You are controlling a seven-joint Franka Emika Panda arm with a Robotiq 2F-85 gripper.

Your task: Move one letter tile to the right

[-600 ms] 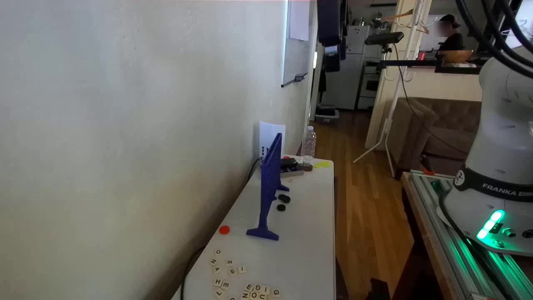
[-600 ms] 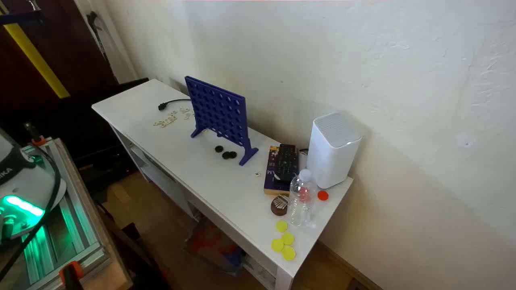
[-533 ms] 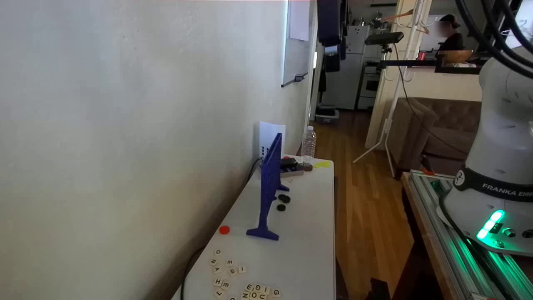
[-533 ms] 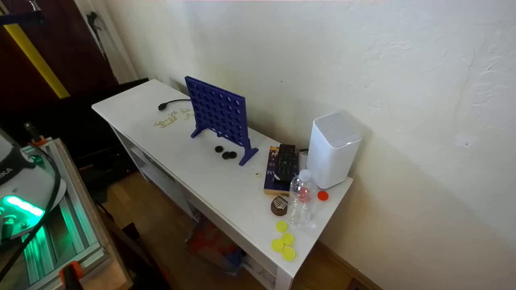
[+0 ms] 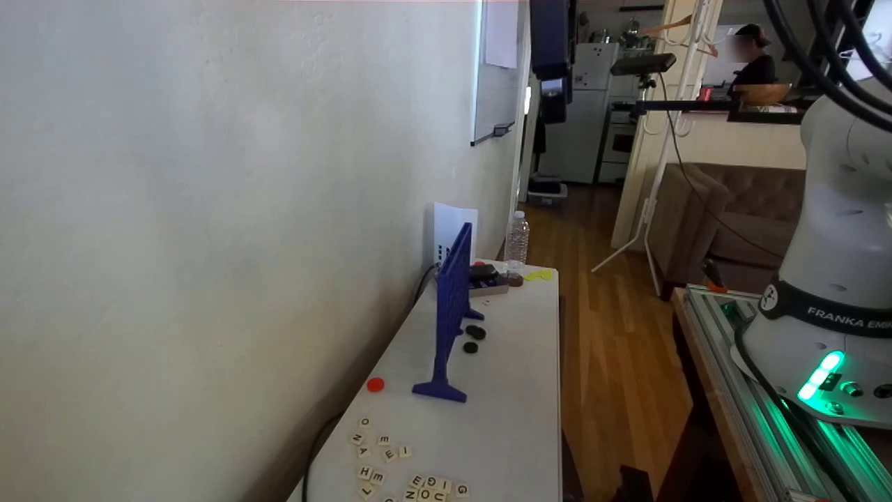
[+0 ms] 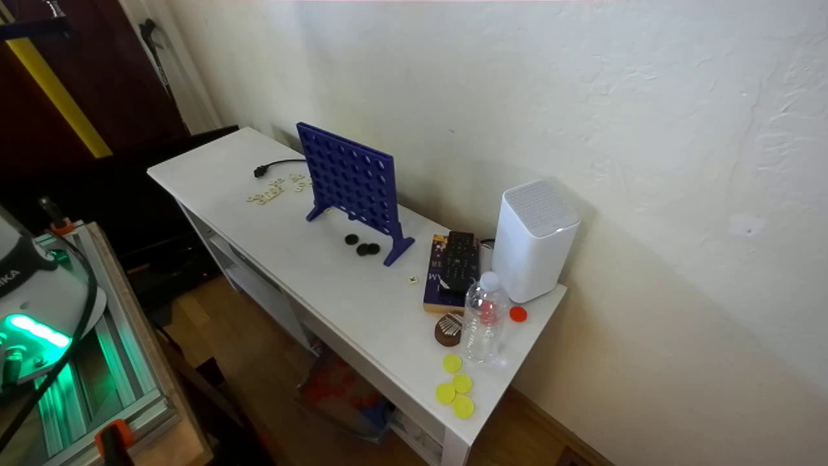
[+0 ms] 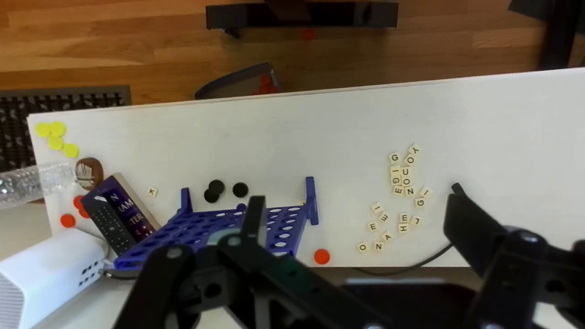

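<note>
Currently, your gripper [image 7: 356, 214] has its fingers parted wide in the wrist view, with nothing held between them. Most of the letter tiles [image 7: 406, 182] lie flat on the white table [image 7: 283, 137], scattered from mid-width toward its wall-side edge, between the blue game rack [image 5: 449, 300] and the black plug [image 6: 261, 171]; I can't tell which one you are to move. A K tile [image 7: 152, 191] sits well apart, just beside the book [image 7: 130, 205], toward the short edge with the yellow discs [image 7: 55, 142] at its corner.
</note>
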